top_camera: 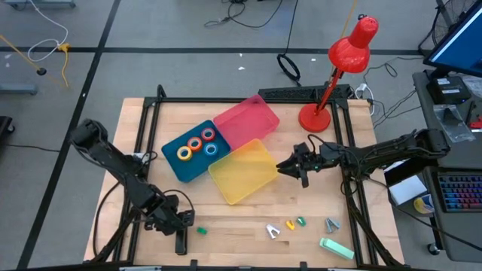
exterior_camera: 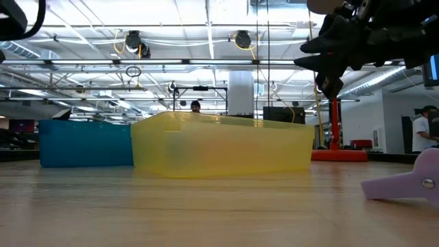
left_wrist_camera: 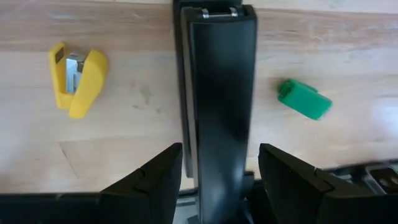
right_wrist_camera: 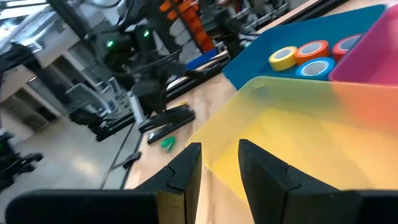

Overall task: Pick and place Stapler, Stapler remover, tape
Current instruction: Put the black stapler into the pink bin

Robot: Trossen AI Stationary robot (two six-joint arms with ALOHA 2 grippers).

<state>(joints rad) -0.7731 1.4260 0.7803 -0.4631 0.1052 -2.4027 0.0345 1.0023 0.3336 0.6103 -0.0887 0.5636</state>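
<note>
Left gripper [top_camera: 181,232] sits low at the table's 7 o'clock, fingers wide either side of the black stapler [left_wrist_camera: 219,106], likely lining up a grab; nothing held yet. Right gripper [top_camera: 290,167] hovers by the yellow bin's [top_camera: 242,172] 3 o'clock edge, fingers narrowly apart, holding nothing, probably waiting. Blue bin [top_camera: 175,162] holds 4 tape rolls [top_camera: 196,146]. Yellow bin and pink bin [top_camera: 248,120] look empty. Small staplers and staple removers [top_camera: 273,231] lie loose toward 5 o'clock.

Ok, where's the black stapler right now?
High view: the black stapler lies at the table's front left, under the open left gripper, with a small green piece beside it.
</note>
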